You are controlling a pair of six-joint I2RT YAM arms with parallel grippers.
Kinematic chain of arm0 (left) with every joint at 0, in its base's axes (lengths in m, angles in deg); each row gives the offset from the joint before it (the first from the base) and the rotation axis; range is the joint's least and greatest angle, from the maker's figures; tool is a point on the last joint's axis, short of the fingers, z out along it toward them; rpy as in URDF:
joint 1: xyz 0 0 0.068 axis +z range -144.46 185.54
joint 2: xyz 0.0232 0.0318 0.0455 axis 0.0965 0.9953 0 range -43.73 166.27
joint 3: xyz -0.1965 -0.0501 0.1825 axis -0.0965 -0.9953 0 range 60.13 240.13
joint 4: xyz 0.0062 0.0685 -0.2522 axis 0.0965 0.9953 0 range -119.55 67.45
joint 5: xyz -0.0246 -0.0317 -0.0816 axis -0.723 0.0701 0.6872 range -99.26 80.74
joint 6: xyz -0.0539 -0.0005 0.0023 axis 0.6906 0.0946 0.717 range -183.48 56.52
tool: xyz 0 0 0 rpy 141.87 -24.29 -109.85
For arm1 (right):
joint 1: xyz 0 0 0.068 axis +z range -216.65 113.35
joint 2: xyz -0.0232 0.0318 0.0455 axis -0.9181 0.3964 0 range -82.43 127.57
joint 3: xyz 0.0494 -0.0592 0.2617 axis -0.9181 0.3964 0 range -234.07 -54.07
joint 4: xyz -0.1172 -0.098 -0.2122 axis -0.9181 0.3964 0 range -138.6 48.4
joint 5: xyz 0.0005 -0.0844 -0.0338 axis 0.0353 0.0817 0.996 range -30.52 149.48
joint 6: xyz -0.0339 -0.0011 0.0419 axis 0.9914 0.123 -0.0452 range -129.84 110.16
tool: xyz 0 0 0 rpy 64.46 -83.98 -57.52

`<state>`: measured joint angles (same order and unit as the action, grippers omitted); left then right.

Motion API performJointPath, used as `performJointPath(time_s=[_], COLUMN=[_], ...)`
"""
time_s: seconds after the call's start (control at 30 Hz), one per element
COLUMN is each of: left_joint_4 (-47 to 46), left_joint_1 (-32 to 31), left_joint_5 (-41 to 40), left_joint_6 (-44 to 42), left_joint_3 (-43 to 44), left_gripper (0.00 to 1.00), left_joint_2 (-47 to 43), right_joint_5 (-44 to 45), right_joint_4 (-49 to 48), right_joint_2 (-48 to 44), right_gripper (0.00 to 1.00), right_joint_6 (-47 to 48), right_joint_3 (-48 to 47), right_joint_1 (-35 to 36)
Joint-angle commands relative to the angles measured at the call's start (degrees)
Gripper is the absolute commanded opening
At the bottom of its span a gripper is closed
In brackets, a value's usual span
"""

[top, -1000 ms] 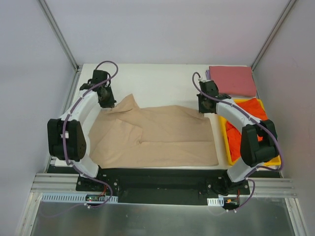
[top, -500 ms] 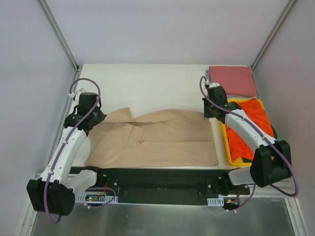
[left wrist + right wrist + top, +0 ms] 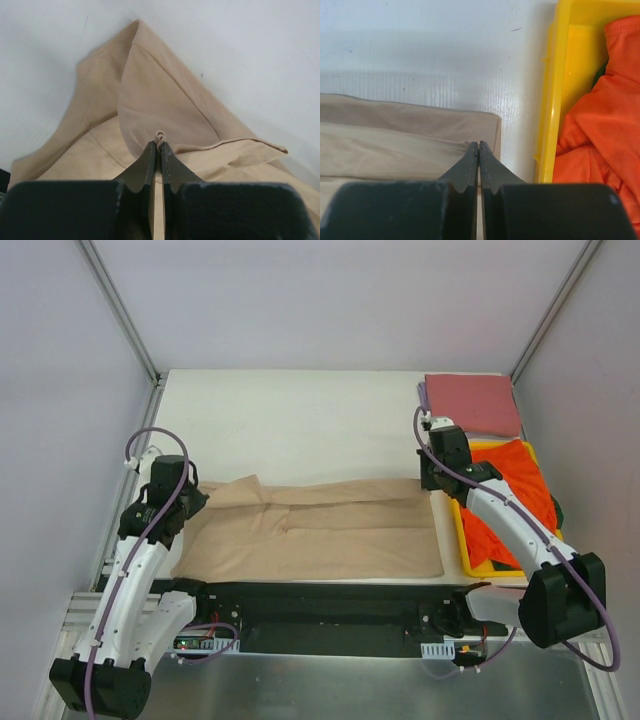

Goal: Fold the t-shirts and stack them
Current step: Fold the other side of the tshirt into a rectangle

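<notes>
1. The tan t-shirt (image 3: 320,530) is spread along the near edge of the white surface (image 3: 300,420), with its far part folded over toward the arms.
2. The left pincer (image 3: 159,145) is closed on a small pinch of cloth at the shirt's left end.
3. The right pincer (image 3: 478,146) is closed on the shirt's edge by its far right corner, just beside the yellow tray (image 3: 547,100).
4. A crumpled orange-red t-shirt (image 3: 515,480) is held in the tray.
5. A folded pink-red t-shirt (image 3: 470,403) is laid beyond the tray, at the far right corner.

Bright, even light; soft shadows
</notes>
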<state>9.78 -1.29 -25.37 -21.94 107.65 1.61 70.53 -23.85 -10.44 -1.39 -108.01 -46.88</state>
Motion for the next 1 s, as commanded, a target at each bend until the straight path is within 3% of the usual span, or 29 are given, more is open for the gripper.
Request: performJointPath(time_s=[0.0,0.43,0.67,0.73,0.77,0.83,0.9,0.97], left_joint_4=[3.12,3.65,8.03,9.88,10.76,12.52,13.31,13.4], left_joint_1=[-0.55,-0.55,-0.55,-0.55,-0.55,-0.55,-0.55,-0.55], left_joint_5=[-0.67,-0.14,-2.51,-2.86,-2.78,-2.43,-0.5,0.47], left_joint_6=[3.89,9.96,13.12,13.65,13.74,14.18,14.71,15.15], left_joint_3=[-5.41,-14.65,-15.19,-14.92,-14.57,-13.78,-12.82,-11.67], left_gripper=[0.0,0.0,0.01,0.13,0.29,0.36,0.48,0.81], left_joint_2=[-3.32,-6.41,-7.46,-8.95,-9.3,-11.23,-13.25,-15.01], right_joint_5=[-0.68,-0.68,5.2,6.09,6.18,5.57,3.99,1.01], right_joint_4=[-0.58,-2.34,2.22,4.07,5.21,7.06,7.85,7.68], right_joint_2=[-2.9,-5.1,-7.56,-8.52,-9.14,-10.89,-13.7,-16.08], right_gripper=[0.01,0.05,0.15,0.2,0.26,0.36,0.6,0.77], right_joint_6=[1.39,-0.89,-4.05,-5.36,-6.07,-7.39,-8.09,-8.1], right_joint_3=[2.33,9.89,12.71,13.24,13.41,13.68,13.68,13.42], right_joint_1=[0.18,0.18,0.09,0.09,0.09,0.09,0.09,0.18])
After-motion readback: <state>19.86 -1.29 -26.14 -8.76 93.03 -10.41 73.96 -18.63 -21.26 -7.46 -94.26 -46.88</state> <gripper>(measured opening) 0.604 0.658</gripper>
